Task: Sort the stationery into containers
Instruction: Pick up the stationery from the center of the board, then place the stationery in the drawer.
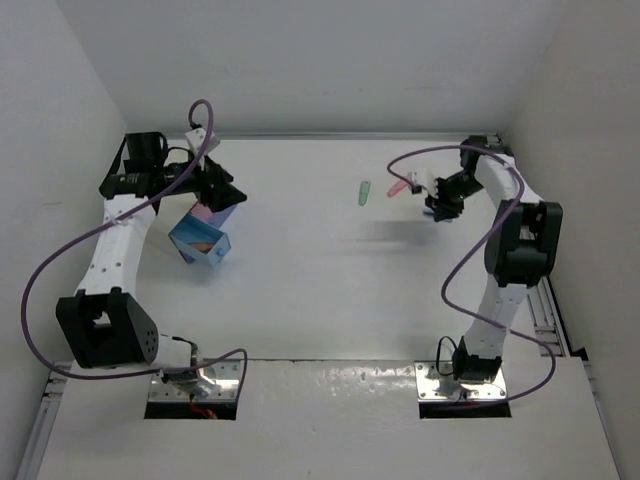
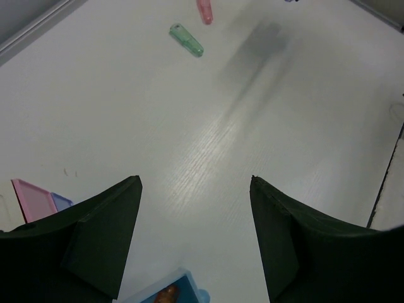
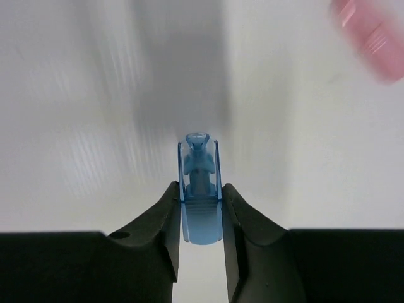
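Right gripper (image 3: 201, 187) pinching light-blue piece (image 3: 199, 167), long axis in line with fingers (image 3: 161, 227); blue container (image 1: 200, 243) well apart to left, beside spread left gripper (image 2: 194, 180)

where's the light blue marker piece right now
The light-blue marker piece is clamped between the right gripper fingers in the right wrist view, at the far right of the table, just right of the pink piece.
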Tool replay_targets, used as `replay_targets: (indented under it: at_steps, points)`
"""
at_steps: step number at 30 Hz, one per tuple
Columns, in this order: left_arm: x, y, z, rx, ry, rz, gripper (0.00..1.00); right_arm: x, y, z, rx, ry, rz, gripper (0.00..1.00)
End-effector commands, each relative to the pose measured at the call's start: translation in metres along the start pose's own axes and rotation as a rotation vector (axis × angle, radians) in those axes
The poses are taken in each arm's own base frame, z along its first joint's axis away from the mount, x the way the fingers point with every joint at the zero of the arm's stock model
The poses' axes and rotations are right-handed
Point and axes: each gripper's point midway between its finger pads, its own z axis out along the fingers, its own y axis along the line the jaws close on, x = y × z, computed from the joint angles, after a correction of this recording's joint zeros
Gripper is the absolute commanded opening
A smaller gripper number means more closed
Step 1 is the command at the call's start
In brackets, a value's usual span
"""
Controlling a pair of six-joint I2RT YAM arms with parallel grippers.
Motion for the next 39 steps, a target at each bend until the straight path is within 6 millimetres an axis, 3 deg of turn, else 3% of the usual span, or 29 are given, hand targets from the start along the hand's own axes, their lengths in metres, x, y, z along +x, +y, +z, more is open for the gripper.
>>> replay_targets:
  at_steps: [1,2,3,4,5,6,7,8,9,10,11,12,15,21,26,34,37,39]
  points:
    - [-0.035,-0.019,-0.004,0.007,-0.119,0.02,0.75,-0.121,0.005,-0.044,0.074,-0.347,0.113,0.0]
    - [-0.033,-0.026,0.001,0.024,-0.129,-0.012,0.75,-0.157,0.018,-0.048,0.044,-0.4,0.18,0.0]
    - [-0.035,-0.03,0.002,0.033,-0.138,-0.023,0.75,-0.185,0.018,-0.054,0.043,-0.489,0.182,0.0]
    - [-0.038,-0.04,0.004,0.057,-0.15,-0.029,0.75,-0.215,0.039,-0.057,-0.014,-0.546,0.284,0.0]
    - [-0.039,-0.045,0.006,0.069,-0.156,-0.031,0.75,-0.239,0.034,-0.062,0.011,-0.623,0.275,0.0]
    - [-0.041,-0.051,0.008,0.081,-0.162,-0.032,0.76,-0.26,0.044,-0.066,-0.023,-0.687,0.282,0.0]
    - [-0.048,-0.055,0.007,0.084,-0.182,-0.032,0.75,-0.281,0.069,-0.055,-0.113,-0.707,0.373,0.0]
    - [-0.048,-0.067,0.013,0.119,-0.182,-0.033,0.76,-0.307,0.066,-0.071,-0.062,-0.791,0.308,0.0]
    - [-0.051,-0.071,0.014,0.129,-0.191,-0.019,0.76,-0.319,0.071,-0.074,-0.064,-0.823,0.306,0.0]
    - [-0.054,-0.082,0.019,0.164,-0.198,-0.061,0.76,-0.338,0.092,-0.067,-0.134,-0.84,0.358,0.0]
    - [-0.053,-0.086,0.021,0.179,-0.197,-0.077,0.76,-0.357,0.09,-0.079,-0.101,-0.903,0.305,0.0]
    - [-0.055,-0.096,0.026,0.208,-0.195,-0.089,0.76,-0.375,0.099,-0.082,-0.144,-0.918,0.339,0.0]
    - [-0.057,-0.113,0.033,0.248,-0.188,-0.102,0.76,-0.406,0.105,-0.089,-0.192,-0.954,0.35,0.0]
    - [-0.06,-0.135,0.042,0.282,-0.183,-0.095,0.74,-0.443,0.118,-0.097,-0.247,-1.024,0.286,0.0]
    - [-0.058,-0.141,0.043,0.302,-0.184,-0.118,0.65,-0.454,0.133,-0.096,-0.297,-1.03,0.251,0.0]
    - [-0.063,-0.14,0.035,0.335,-0.206,-0.138,0.44,-0.453,0.138,-0.092,-0.309,-1.02,0.239,0.0]
    - [-0.066,-0.137,0.028,0.339,-0.225,-0.161,0.46,-0.449,0.139,-0.091,-0.308,-1.011,0.241,0.0]
    - [-0.071,-0.133,0.024,0.34,-0.247,-0.156,0.53,-0.448,0.139,-0.092,-0.307,-1.012,0.238,0.0]
